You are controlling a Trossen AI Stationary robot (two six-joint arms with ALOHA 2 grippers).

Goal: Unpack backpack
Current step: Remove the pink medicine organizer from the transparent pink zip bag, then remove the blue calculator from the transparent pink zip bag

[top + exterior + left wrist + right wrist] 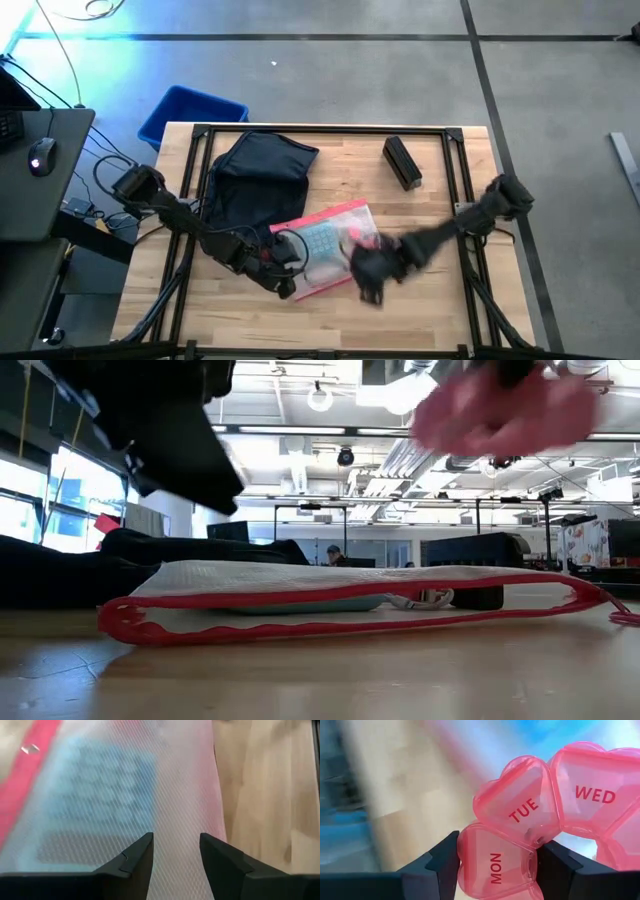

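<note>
The dark navy backpack [258,168] lies on the table's far left part. Beside it, a clear mesh pouch [325,245] with a red edge rests flat on the wood, a pale blue item inside it [95,785]. My left gripper [176,840] hovers open over the pouch, with nothing between its fingers; it also shows in the high view [287,288]. My right gripper [497,845] is shut on a pink pill organizer [560,805] made of heart-shaped compartments marked MON, TUE, WED. In the low view the organizer [500,410] is a blurred pink shape high above the pouch [350,605]. My right gripper pinches the heart marked MON [492,865] between its two fingers, one on each side of that compartment. The fingers come steeply from above. The organizer is lifted clear of the table and pouch, and its other hearts stick out beyond the fingertips.
A small black box [402,162] lies at the table's far right. A blue bin [192,112] stands on the floor past the far left corner. Bare wood shows along the near edge and at the right. A desk with a mouse [40,155] stands off to the left.
</note>
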